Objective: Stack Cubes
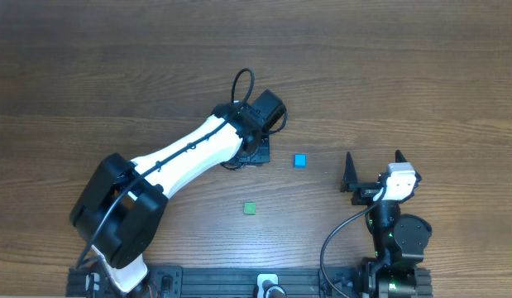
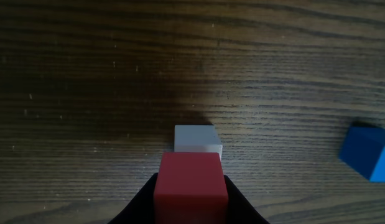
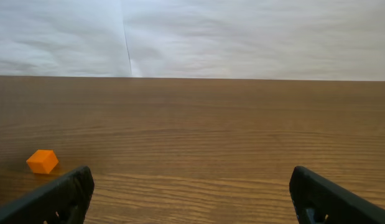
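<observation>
From above, a wooden table (image 1: 115,66) fills the scene. The white left arm (image 1: 189,153) reaches from the lower left corner up to the middle of the table, and its black wrist covers whatever lies beneath it. Just to the right of that wrist sits a small blue cube (image 1: 299,161), apart from the arm. A small green cube (image 1: 250,209) lies nearer the arm bases, well apart from the blue one. At the lower right the right gripper (image 1: 373,170) stands close to its base, its two dark fingers spread wide with nothing between them. From the left wrist camera, the left gripper (image 2: 191,183) is clamped on a red cube (image 2: 190,171), one dark finger pressed to each side of it. The lower part of the red cube is cut off by the edge of the picture. Directly beyond the red cube sits a light grey cube (image 2: 196,140) on the wood; the red one overlaps its near edge, and whether the two touch cannot be made out. The blue cube shows again off to one side, well apart from the grey one and partly cut off. From the right wrist camera, the right gripper's two fingers stand far apart over bare wood. An orange cube (image 3: 42,161) lies alone on the table beyond one finger, with a pale wall (image 3: 254,37) behind the table's far edge.
</observation>
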Available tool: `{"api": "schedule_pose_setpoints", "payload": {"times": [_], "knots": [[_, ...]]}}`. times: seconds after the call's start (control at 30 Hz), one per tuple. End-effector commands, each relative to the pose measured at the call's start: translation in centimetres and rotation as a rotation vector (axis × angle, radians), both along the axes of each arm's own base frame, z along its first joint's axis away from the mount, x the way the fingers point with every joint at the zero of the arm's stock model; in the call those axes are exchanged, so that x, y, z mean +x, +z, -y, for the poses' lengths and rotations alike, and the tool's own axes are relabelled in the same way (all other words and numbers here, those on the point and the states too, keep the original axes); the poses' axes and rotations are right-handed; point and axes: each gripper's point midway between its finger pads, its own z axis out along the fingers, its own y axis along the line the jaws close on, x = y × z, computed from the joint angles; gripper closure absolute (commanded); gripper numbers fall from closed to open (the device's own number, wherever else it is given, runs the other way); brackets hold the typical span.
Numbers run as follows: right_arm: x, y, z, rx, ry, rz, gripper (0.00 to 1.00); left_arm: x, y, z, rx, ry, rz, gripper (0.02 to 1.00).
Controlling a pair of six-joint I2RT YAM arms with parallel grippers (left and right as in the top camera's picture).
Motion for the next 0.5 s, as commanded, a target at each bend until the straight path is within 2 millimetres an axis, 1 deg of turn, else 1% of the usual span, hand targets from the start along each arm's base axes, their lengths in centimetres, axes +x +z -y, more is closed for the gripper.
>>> {"api": "schedule_pose_setpoints", "payload": {"times": [0.03, 0.27, 0.5], "knots": [[-0.04, -0.09, -0.18, -0.001, 0.01, 0.002, 0.007, -0.03, 0.0, 0.73, -0.011, 0.006, -0.007, 0.86], [-0.04, -0.09, -0.18, -0.001, 0.01, 0.002, 0.009, -0.51, -0.68, 1.06, -0.001, -0.004, -0.023, 0.862], [-0.04, -0.09, -0.18, -0.001, 0.01, 0.002, 0.007, -0.56, -0.73, 1.21, -0.002, 0.003, -0.022, 0.86]]}}
